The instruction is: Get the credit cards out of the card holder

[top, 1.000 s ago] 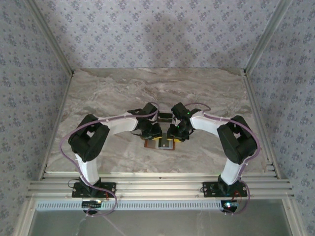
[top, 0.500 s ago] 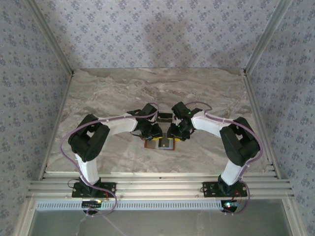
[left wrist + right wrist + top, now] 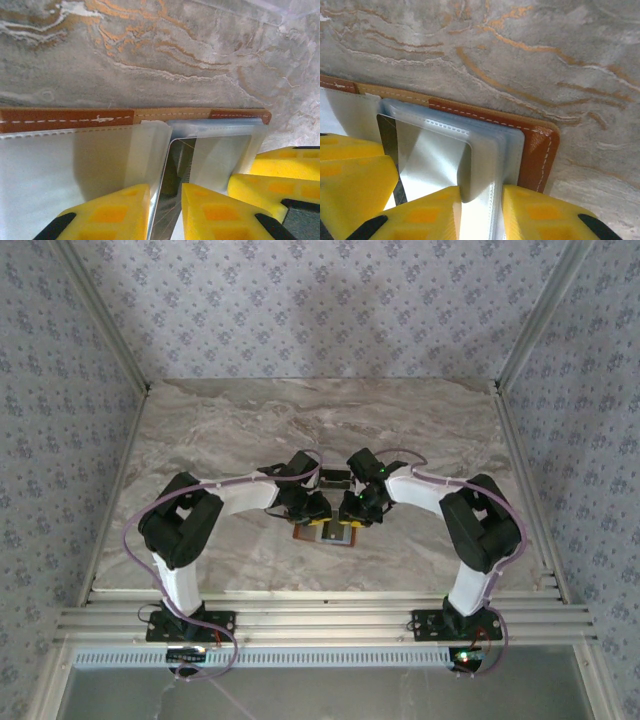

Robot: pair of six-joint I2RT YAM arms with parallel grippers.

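brown card holder (image 3: 538, 148) open flat, lengthwise left-right

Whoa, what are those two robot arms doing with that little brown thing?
Both arms are bent over a small brown leather card holder lying open on the marble table. The yellow left fingers sit either side of the edge of a shiny card tucked in a clear plastic pocket. Close beside them, the yellow right fingers sit either side of a clear pocket edge. Whether either pair is pinching is hard to tell.

High rear overview of the table (image 3: 250, 420); two downward wrist close-ups, both on the card holder (image 3: 65, 121).
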